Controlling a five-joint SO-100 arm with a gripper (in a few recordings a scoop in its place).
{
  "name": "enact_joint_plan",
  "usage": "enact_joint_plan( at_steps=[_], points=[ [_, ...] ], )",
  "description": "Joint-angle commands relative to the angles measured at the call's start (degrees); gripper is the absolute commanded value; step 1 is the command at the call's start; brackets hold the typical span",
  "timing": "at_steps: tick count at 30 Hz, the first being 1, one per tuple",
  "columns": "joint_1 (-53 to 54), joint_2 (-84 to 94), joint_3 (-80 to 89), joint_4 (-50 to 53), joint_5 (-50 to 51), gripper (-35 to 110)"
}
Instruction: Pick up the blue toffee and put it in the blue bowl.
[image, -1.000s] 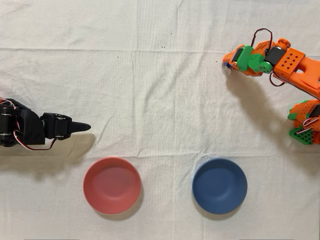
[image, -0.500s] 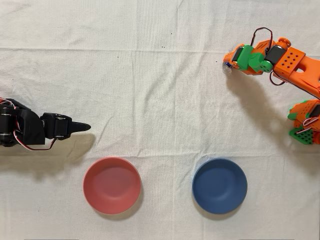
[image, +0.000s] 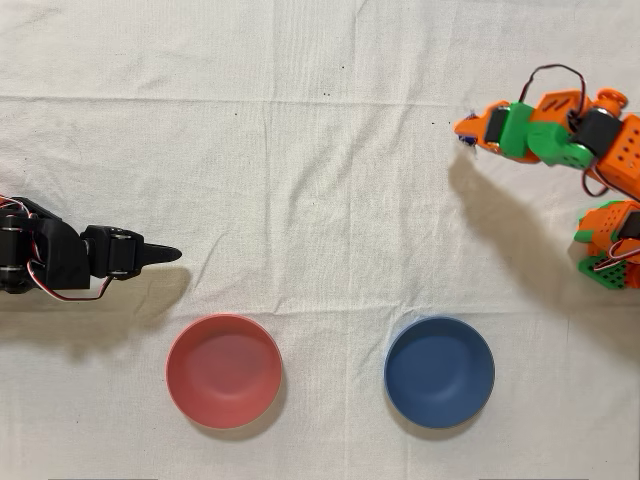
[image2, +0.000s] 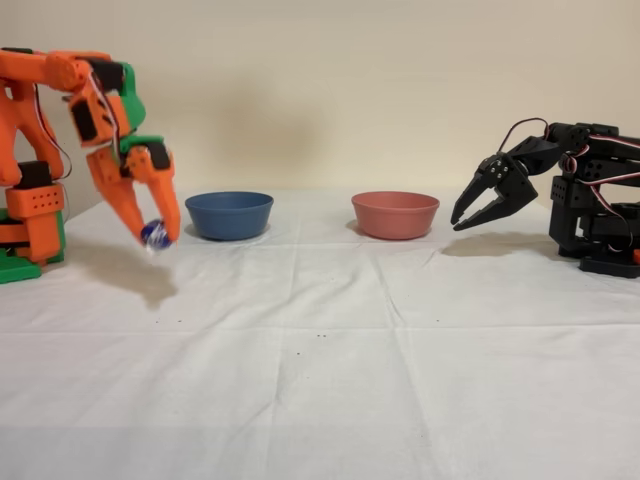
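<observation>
My orange gripper (image2: 154, 235) is shut on the blue toffee (image2: 155, 235), a small shiny blue candy held between the fingertips above the cloth at the left of the fixed view. From overhead the gripper (image: 467, 133) is at the upper right, with a bit of the blue toffee (image: 466, 138) peeking out at its tip. The blue bowl (image: 439, 371) sits on the cloth well below the gripper in the overhead view. In the fixed view the blue bowl (image2: 229, 214) stands just right of and behind the gripper.
A pinkish-red bowl (image: 223, 370) sits left of the blue one in the overhead view. The idle black arm (image: 70, 262) rests at the left edge. White wrinkled cloth (image: 320, 200) covers the table.
The orange arm has lifted and pulled slightly right in the overhead view, carrying the toffee off the cloth. Bowls and black arm have not moved.
</observation>
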Motion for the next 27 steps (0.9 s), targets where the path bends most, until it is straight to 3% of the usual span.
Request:
enact_joint_plan(
  at_steps=[1, 13, 27],
  points=[
    [-9.40, 11.16, -5.19, 4.92, -0.62, 14],
    [-39.02, 13.36, -9.67, 7.38, 0.97, 13],
    [-53.61, 8.44, -5.36, 1.58, -2.11, 12]
  ],
)
